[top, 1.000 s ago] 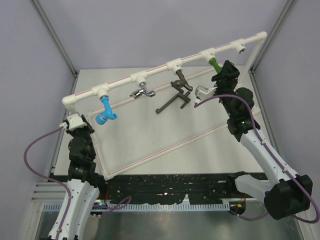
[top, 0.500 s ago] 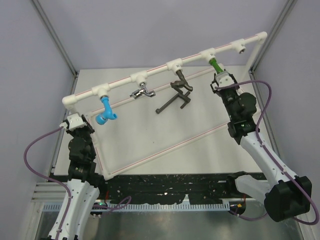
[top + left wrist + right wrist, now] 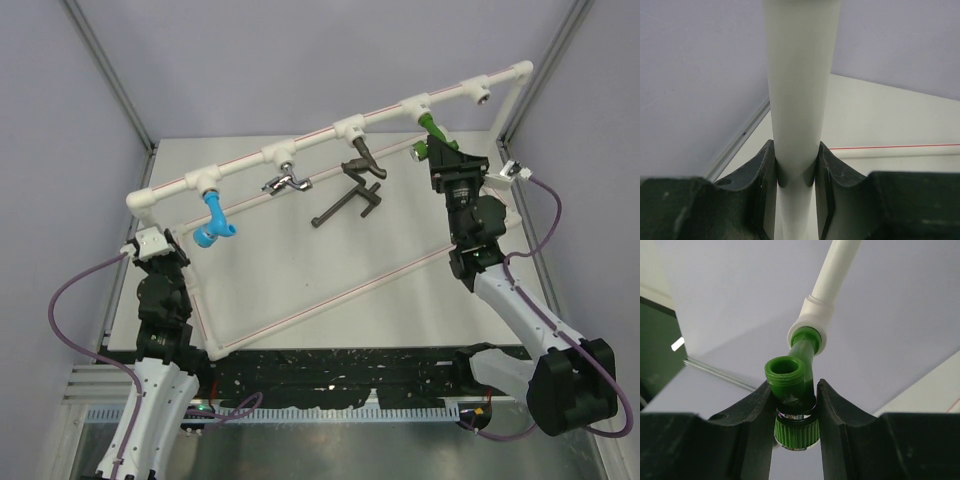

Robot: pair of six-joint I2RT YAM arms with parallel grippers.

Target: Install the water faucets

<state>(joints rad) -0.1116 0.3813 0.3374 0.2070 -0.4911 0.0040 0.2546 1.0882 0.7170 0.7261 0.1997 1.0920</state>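
Note:
The green faucet [image 3: 792, 384] is threaded into a white tee socket [image 3: 810, 326] of the pipe frame's top rail [image 3: 320, 135]. My right gripper [image 3: 793, 392] is shut on its body just above the ribbed knob; from above, that gripper [image 3: 441, 152] sits right under the green faucet [image 3: 430, 127]. A blue faucet [image 3: 212, 222] hangs from the leftmost tee. The silver faucet [image 3: 285, 183] and the dark bronze one [image 3: 361, 160] sit under the middle tees. The T-handled dark faucet [image 3: 345, 205] lies on the table. My left gripper [image 3: 796, 162] is shut on a white pipe [image 3: 800, 90] of the frame, at its left end [image 3: 152, 243].
The rightmost tee socket [image 3: 483, 95] on the rail holds nothing. The frame's lower rails [image 3: 330, 300] run diagonally over the grey table. Metal cage posts [image 3: 110, 80] stand at the table's corners.
My right wrist has rolled over, its camera going from the left side to the right. Its jaws have closed on the green faucet. The left arm has not moved.

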